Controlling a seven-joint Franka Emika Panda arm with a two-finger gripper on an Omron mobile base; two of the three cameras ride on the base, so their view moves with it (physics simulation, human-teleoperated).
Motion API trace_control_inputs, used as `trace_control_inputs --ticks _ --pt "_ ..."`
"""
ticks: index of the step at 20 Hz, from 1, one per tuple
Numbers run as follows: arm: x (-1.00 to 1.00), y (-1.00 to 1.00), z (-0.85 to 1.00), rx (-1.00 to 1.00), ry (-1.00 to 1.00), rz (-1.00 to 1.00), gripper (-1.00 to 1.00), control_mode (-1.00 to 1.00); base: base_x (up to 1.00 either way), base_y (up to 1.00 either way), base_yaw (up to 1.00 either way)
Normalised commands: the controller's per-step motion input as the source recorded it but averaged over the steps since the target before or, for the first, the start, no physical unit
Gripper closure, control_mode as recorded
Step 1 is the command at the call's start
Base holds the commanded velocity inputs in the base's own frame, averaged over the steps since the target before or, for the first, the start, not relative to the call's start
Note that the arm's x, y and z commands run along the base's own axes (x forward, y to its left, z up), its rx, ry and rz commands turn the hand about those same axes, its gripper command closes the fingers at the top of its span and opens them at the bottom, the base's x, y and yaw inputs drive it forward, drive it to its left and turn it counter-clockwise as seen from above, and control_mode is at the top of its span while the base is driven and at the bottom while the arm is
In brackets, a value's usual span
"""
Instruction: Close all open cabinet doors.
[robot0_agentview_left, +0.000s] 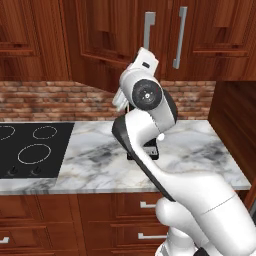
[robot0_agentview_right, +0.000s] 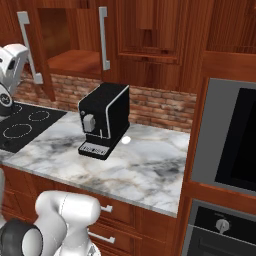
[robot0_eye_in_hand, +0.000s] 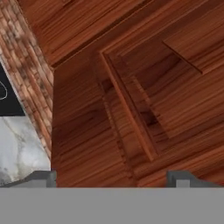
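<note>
In the left base view, an open cabinet door (robot0_agentview_left: 107, 35) is swinging out above the counter (robot0_agentview_left: 200, 150), over its back edge, its bar handle (robot0_agentview_left: 149, 31) showing beside the raised arm. In the right base view, that door (robot0_agentview_right: 35, 55) is hanging ajar left of the coffee machine (robot0_agentview_right: 104, 120), looking stiff and hinged, likely best pushed flat on its panel. In the hand view, the gripper (robot0_eye_in_hand: 113, 178) is standing wide open and empty, facing the door's raised panel (robot0_eye_in_hand: 131, 109)

even, soft rendered light fills the kitchen with no clear source, and shadows are faint, darkest inside the open cabinet (robot0_agentview_right: 67, 35). a small bright glare spot sits on the marble counter (robot0_agentview_right: 150, 165). textures look coarse and slightly blurred, most in the hand view.
</note>
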Motion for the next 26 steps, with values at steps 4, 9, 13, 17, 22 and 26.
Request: trace_control_inputs --ticks 4,9,13,17,22,26 --pt "0.69 -0.13 -0.17 0.00 0.00 -0.02 -1.00 -1.00 0.00 0.00 0.00" --pt "0.77 -0.08 -0.24 0.00 0.00 -0.03 -1.00 -1.00 0.00 0.00 0.00" --pt "0.95 0.00 -0.22 0.00 0.00 -0.06 -1.00 -1.00 0.00 0.00 0.00" --pt "0.96 0.00 -0.14 0.00 0.01 -0.06 -1.00 -1.00 0.00 0.00 0.00" --pt "0.89 0.00 -0.06 0.00 0.02 -0.04 -1.00 -1.00 0.00 0.00 0.00" --pt "0.80 0.00 0.00 0.00 0.03 -0.04 -1.00 -1.00 0.00 0.00 0.00"
